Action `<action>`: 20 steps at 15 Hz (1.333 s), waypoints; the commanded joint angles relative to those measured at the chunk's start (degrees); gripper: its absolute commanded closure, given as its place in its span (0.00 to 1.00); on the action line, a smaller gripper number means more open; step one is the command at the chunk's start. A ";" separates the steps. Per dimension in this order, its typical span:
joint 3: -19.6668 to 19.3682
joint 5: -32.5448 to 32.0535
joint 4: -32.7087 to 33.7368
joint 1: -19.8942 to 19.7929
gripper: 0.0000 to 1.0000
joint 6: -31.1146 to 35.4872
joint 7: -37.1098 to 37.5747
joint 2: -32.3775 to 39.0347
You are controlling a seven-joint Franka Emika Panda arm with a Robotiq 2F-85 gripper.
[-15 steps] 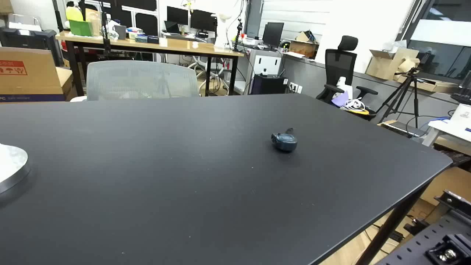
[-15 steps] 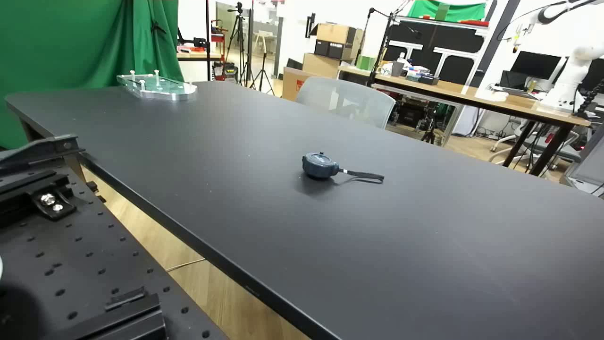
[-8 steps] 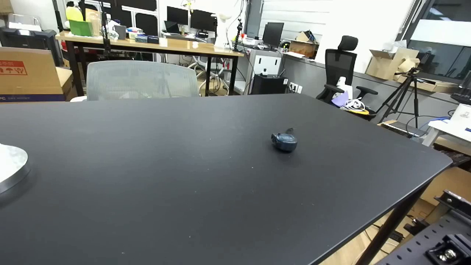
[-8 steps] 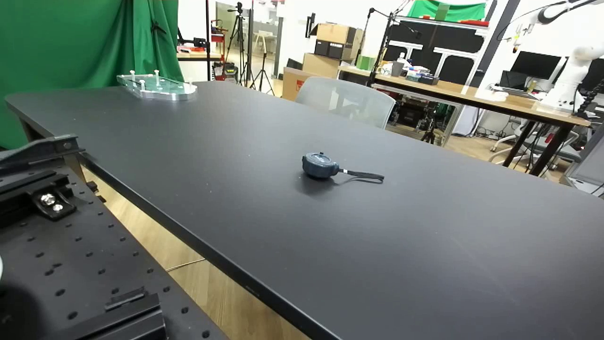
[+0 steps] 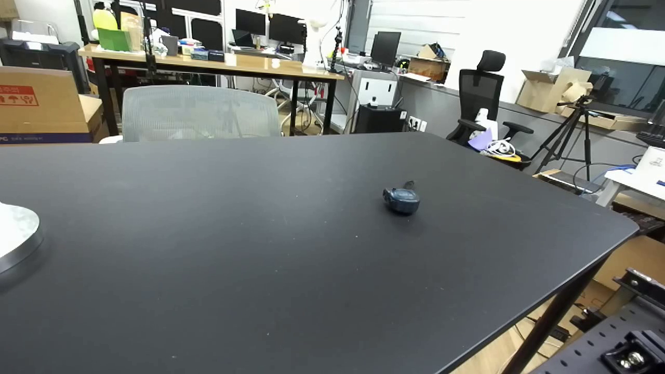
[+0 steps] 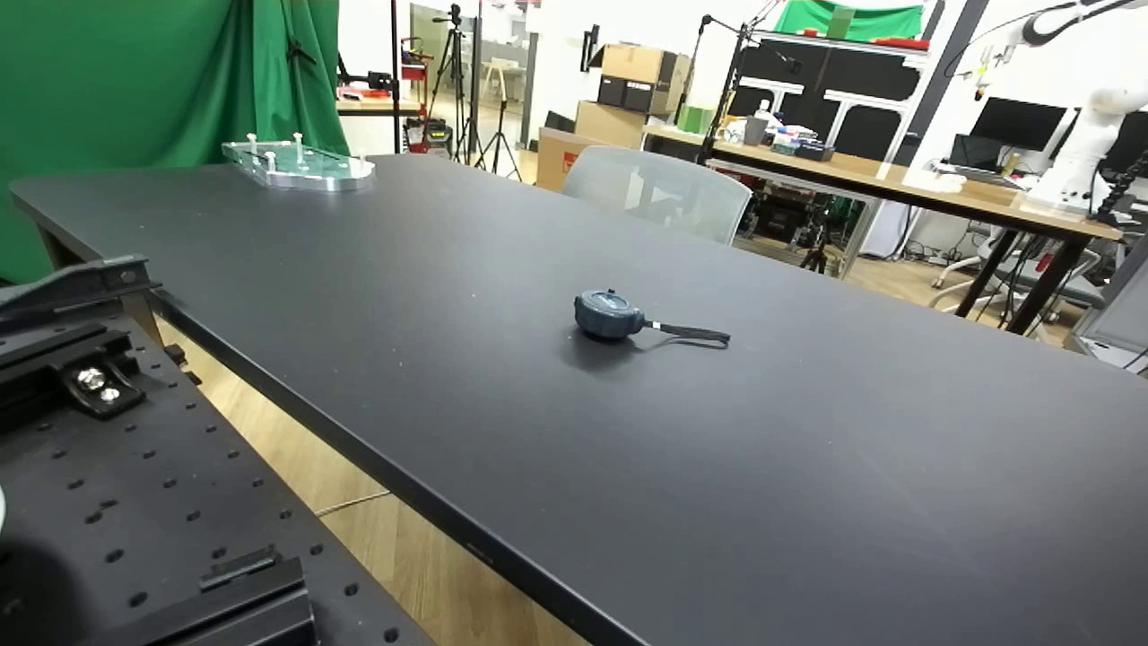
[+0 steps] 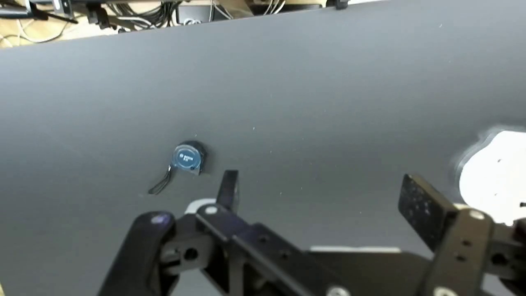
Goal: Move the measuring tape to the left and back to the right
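Seeing the measuring tape (image 5: pixel 402 201) in both exterior views, lying on the black table (image 5: pixel 234 291). Resting right of centre in an exterior view, showing only a stub of the strap (image 5: pixel 409 184) behind; showing the dark case (image 6: pixel 608 316) close to the middle of the frame in an exterior view, trailing the whole strap out to the right.

Looking down in the wrist view, finding the tape left of centre, pointing the strap to the lower left; seeing the blue label (image 7: pixel 188 158) face-on only there. Catching the gripper (image 7: pixel 320 189) in that view alone, across the bottom of the frame, spreading the fingers (image 7: pixel 423 213) wide and leaving the tape outside the gap, up and to the left. Spotting cables (image 7: pixel 162 14) at the top left there too.

Noticing a green curtain (image 6: pixel 134 108) and a clear plate (image 6: pixel 327 183) at the upper left in an exterior view.

Comparing both exterior views with a half second and a full second ago, finding tape and strap keeping the same places.
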 commanded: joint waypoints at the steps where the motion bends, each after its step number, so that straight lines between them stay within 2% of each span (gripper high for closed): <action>1: -1.93 -3.24 -4.86 -1.62 0.00 9.70 0.89 -1.10; 5: -5.66 -5.96 -10.20 -5.22 0.00 19.93 0.89 0.12; 9: -9.98 -7.24 -13.15 -9.13 0.00 25.31 0.20 3.58; 13: -13.69 -6.17 -13.65 -11.34 0.00 26.39 -0.51 7.33; 14: -12.92 -6.89 -13.67 -10.70 0.00 25.79 -0.43 6.54; 20: -13.90 -6.46 -14.08 -10.52 0.00 27.10 -1.71 7.87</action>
